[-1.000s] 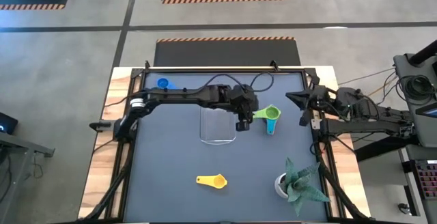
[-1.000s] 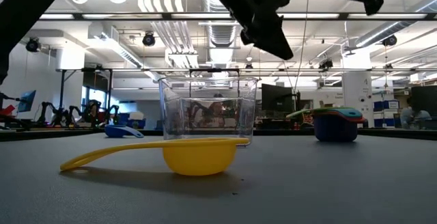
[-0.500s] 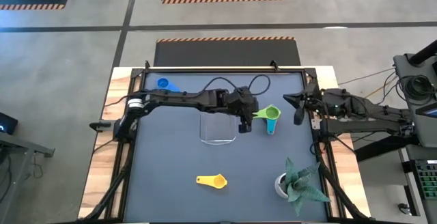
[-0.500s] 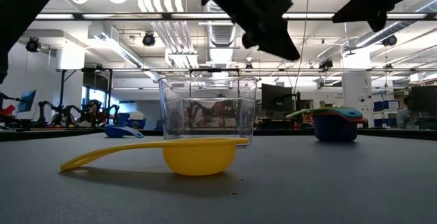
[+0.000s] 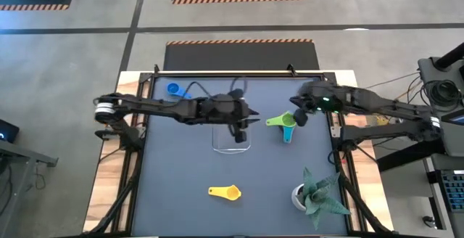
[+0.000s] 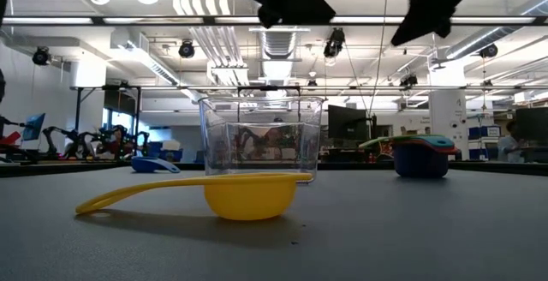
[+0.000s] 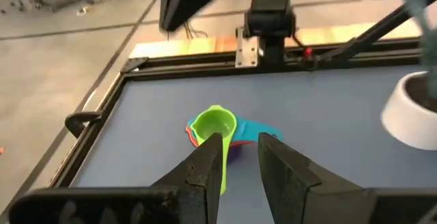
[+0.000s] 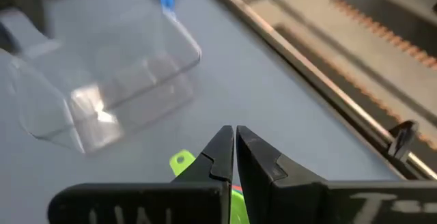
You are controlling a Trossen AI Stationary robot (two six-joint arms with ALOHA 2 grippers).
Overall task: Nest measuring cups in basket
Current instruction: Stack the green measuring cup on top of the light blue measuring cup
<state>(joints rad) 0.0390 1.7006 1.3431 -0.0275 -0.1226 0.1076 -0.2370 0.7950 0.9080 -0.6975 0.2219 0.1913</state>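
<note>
The clear, round-cornered basket [image 5: 231,136] stands mid tabletop [image 5: 181,187], the smooth plastic cups [image 5: 288,125] stacked beside it. Left tool [image 5: 241,128], slightly open, hovers empty over its edge; right tool [image 5: 299,115] is closed above the cups.

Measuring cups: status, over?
Left gripper empty above basket. Right gripper shut beside nested stack. Yellow cup, blue cup loose.

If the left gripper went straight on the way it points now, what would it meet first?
Probably the green cup on top of the nested cup stack: it lies straight ahead of the left gripper, whose fingers stand apart and empty. How far ahead is unclear.
</note>
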